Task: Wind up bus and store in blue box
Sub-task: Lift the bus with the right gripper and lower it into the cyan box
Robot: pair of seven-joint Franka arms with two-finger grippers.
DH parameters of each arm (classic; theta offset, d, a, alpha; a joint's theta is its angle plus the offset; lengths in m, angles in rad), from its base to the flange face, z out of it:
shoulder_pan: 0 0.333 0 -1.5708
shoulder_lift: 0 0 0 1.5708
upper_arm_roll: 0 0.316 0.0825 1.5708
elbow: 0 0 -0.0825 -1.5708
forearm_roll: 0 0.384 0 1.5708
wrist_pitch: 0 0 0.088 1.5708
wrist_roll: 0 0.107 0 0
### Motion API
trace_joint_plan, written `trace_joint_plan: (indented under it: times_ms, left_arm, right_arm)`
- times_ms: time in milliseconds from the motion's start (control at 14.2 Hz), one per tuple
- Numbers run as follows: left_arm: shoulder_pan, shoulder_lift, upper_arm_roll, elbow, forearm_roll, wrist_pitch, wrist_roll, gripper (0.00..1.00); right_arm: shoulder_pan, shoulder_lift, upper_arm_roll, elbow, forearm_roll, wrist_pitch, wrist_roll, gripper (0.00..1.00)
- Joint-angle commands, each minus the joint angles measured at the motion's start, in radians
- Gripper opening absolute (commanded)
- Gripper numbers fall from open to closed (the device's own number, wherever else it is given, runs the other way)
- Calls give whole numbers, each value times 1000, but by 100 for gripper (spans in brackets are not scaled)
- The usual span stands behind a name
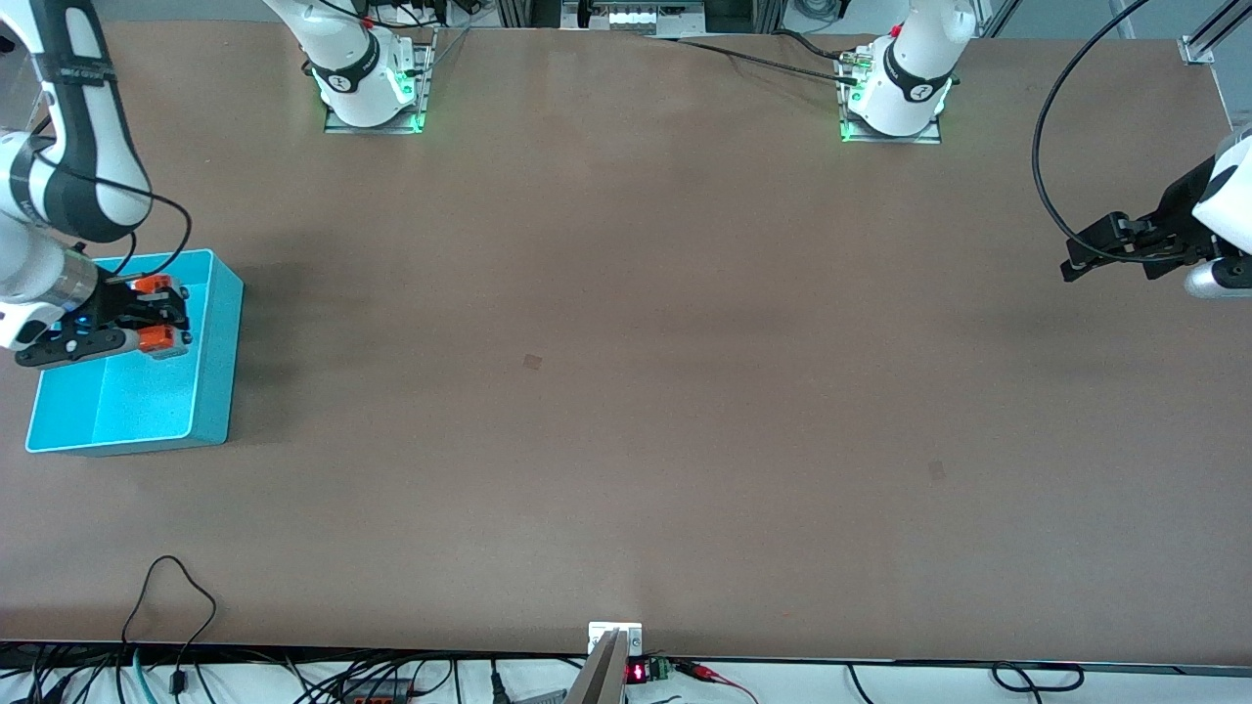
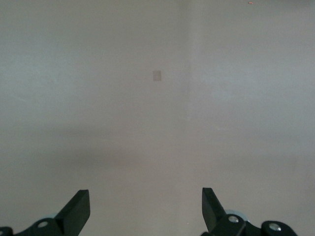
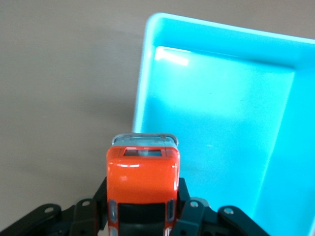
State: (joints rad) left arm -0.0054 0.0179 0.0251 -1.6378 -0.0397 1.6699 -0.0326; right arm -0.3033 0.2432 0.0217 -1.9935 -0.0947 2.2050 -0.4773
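The orange bus (image 3: 142, 179) with a dark roof panel and silver front trim sits between the jaws of my right gripper (image 3: 142, 199), which is shut on its sides. In the front view the right gripper (image 1: 161, 313) holds the bus (image 1: 156, 339) in the air over the blue box (image 1: 213, 391), above the part farther from the front camera. The blue box (image 3: 221, 113) shows a bare cyan floor. My left gripper (image 1: 1073, 265) waits over the table at the left arm's end; in its wrist view the left gripper (image 2: 145, 211) is open over bare table.
The blue box stands at the right arm's end of the brown table (image 1: 626, 391). Both arm bases (image 1: 372, 88) stand along the edge farthest from the front camera. A small white bracket (image 1: 614, 636) and cables (image 1: 176, 606) lie at the nearest edge.
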Motion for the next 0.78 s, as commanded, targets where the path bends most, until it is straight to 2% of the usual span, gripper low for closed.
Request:
trace_joint_plan:
  times_ms: [0, 283, 565, 636, 707]
  left_arm:
    - [-2, -19, -4, -7, -6, -13, 14, 100]
    - [-4, -24, -11, -4, -6, -22, 14, 100]
    - [8, -30, -36, -5, -6, -27, 14, 100]
    - [12, -30, -33, -7, -6, -44, 14, 100]
    - [18, -30, -33, -7, -5, -50, 13, 100]
  right_arm:
    - [3, 91, -45, 99, -11, -14, -41, 0]
    - [0, 230, -129, 183, -3, -4, -139, 0]
    - [-5, 275, -135, 188, 16, 22, -141, 1]
    - [-8, 289, -153, 188, 23, 31, -141, 7]
    - [-8, 292, -160, 188, 32, 35, -141, 7]
